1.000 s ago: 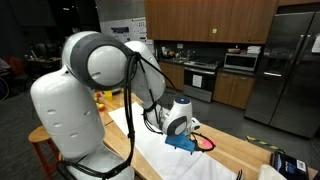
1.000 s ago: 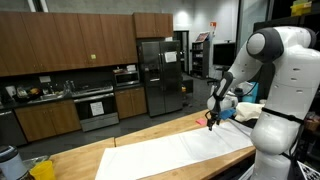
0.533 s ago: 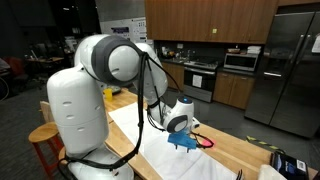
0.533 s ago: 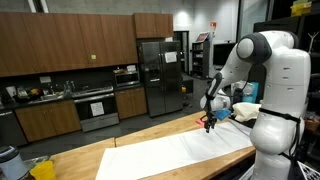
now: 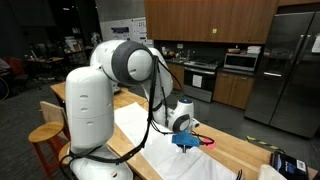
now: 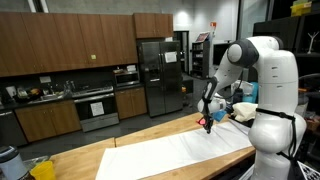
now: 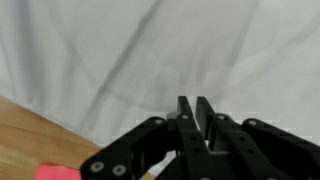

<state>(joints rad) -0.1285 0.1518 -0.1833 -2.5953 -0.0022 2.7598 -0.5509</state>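
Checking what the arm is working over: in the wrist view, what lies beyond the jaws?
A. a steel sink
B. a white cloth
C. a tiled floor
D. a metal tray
B: the white cloth fills the view past the jaws; wooden countertop shows only at the lower left.

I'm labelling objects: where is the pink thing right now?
In the wrist view the pink thing sits in the bottom left corner on the wooden counter, just off the white cloth, beside the gripper.

Matt white cloth [image 7: 200,40] over smooth wooden counter [image 7: 25,145]; tool [image 7: 195,108] matt black.
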